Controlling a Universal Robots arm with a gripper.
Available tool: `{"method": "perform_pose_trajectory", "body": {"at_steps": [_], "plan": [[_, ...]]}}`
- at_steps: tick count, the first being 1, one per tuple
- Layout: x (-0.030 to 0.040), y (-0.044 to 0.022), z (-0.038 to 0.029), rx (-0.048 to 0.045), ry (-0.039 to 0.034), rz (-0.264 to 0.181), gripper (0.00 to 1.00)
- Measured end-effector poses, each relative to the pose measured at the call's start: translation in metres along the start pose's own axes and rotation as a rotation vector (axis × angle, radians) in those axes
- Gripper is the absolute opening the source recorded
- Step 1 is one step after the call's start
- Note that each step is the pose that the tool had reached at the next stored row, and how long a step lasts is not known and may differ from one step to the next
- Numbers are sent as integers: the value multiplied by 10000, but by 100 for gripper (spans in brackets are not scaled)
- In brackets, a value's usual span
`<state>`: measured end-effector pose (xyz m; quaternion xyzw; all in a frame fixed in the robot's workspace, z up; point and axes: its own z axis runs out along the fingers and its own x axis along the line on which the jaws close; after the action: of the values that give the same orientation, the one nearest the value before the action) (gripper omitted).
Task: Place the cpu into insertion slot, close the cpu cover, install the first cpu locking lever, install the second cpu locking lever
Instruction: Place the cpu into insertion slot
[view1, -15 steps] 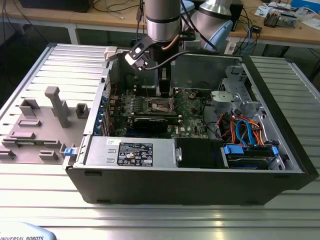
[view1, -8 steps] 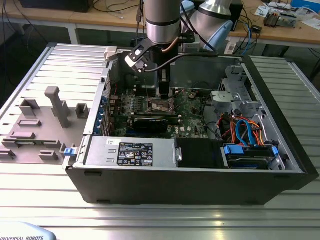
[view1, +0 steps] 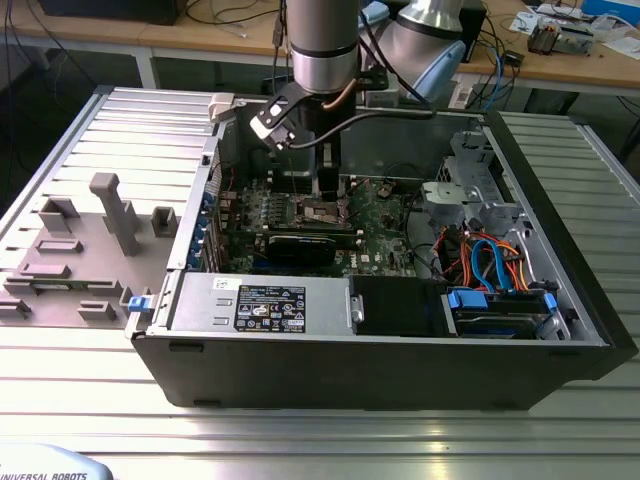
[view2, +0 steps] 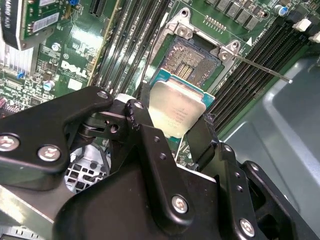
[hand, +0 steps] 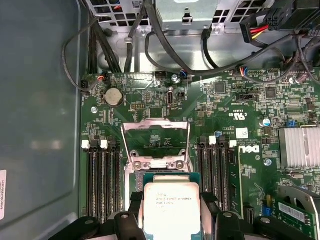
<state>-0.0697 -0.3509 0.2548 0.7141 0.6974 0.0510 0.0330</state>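
Holding the cpu (view2: 180, 105) by two opposite edges, the gripper (view2: 172, 120) is closed onto the chip. The insertion slot (view2: 192, 62) is found just beyond it — uncovered, with the cpu cover (hand: 156, 136) raised.

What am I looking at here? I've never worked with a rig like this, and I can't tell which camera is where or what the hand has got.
The exterior view shows a robot arm reaching down into an open computer case that lies on a ribbed metal table. Grey blocks sit on the table at the exterior view's left. The two wrist views come from cameras riding on the arm, looking past its black hand at the green circuit board. The hand is closed on a small square silver-topped chip, one finger on each side. The chip is not yet seated: its socket lies open with its contact pins bare, and the metal cover frame is swung up.
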Motion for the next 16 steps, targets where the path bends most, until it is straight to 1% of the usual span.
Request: {"method": "perform_pose_trajectory", "body": {"at_steps": [2, 4, 7, 13, 16], "plan": [[0, -18, 63, 0, 18, -5, 54], [4, -36, 102, 0, 23, -14, 54], [10, -70, 218, 0, 28, -37, 54], [35, -81, 298, 2, 28, -46, 54], [36, -102, 362, 2, 32, -82, 54]]}}
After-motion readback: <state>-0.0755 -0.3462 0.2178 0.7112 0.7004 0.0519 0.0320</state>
